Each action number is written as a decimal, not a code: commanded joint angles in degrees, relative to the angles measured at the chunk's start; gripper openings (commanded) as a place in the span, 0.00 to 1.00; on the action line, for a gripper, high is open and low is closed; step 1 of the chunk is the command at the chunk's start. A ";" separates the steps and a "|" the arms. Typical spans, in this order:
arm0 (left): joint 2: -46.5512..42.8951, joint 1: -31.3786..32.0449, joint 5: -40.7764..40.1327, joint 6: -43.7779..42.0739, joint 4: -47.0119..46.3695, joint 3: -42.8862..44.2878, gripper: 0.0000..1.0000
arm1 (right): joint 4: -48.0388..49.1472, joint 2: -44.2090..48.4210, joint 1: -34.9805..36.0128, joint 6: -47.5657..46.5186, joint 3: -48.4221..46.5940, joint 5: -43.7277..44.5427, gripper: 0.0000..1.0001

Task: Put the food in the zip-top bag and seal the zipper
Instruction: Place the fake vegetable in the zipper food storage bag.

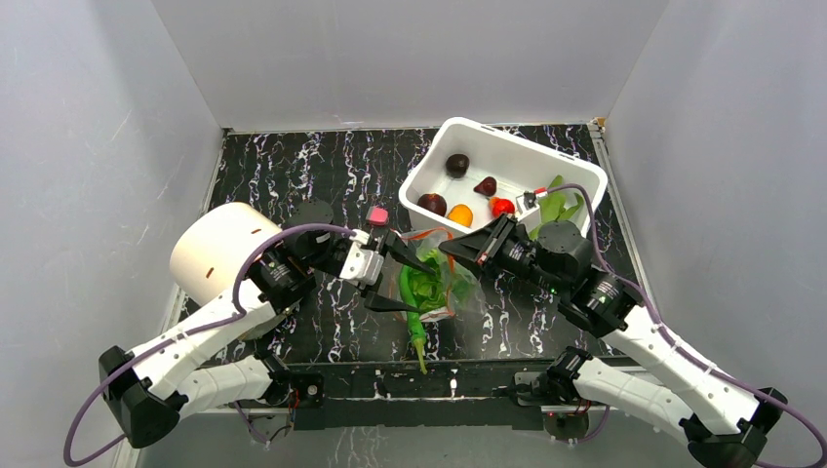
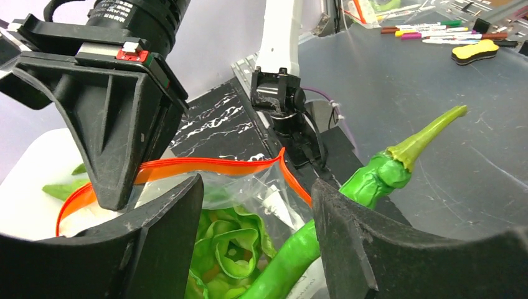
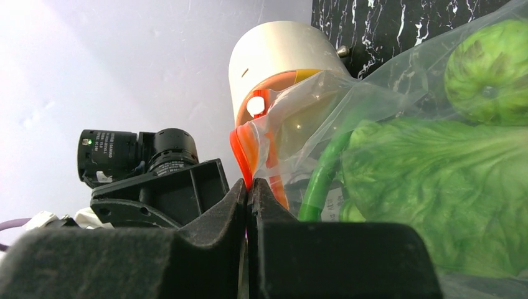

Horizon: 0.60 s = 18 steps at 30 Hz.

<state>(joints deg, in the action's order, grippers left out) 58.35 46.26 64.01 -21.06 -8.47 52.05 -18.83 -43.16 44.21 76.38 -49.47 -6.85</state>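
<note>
Overhead, left-wrist and right-wrist views of the marbled table [image 1: 293, 175]. The zip-top bag [image 1: 447, 292] is held up above the centre of the table, just near of the white tub [image 1: 507, 144] and between the two grippers. The right gripper [image 3: 250, 187] has its fingers pressed together on the zipper [image 3: 240, 146], pinching the orange-red strip at one end of the bag's mouth. The left gripper [image 2: 255, 196] has its fingers spread wide, with the bag's mouth and contents lying between them; whether either finger touches the plastic cannot be told. Inside the bag are the pale-green cabbage [image 3: 436, 180] and a green ball [image 3: 489, 65]. A long green pod [image 2: 380, 174] lies partly in the bag, its stem end projecting out toward the near edge of the table. The tub, at far right, holds two dark purple rounds [image 1: 456, 164], an orange piece [image 1: 460, 214], a red tomato [image 1: 501, 206] and green leaves [image 1: 558, 207]. A white cylinder [image 1: 219, 249] stands at the left, behind the left arm.
</note>
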 commanded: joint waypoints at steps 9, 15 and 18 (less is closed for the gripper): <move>-2.22 0.14 -1.01 -22.63 33.93 12.98 0.63 | 2.90 -5.63 -0.23 -2.90 -3.73 -0.19 0.00; -4.22 0.14 -1.13 -25.11 41.61 14.32 0.63 | 3.24 -5.56 -0.41 -2.45 -3.09 0.49 0.00; -5.76 0.10 0.54 -23.52 41.41 12.47 0.63 | 4.89 -6.00 -1.02 -1.61 -2.95 0.14 0.00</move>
<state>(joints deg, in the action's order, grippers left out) 54.98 46.26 61.98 -43.11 28.58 65.73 -19.79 -50.09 44.01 73.97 -49.63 -6.81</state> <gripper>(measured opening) 0.630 0.009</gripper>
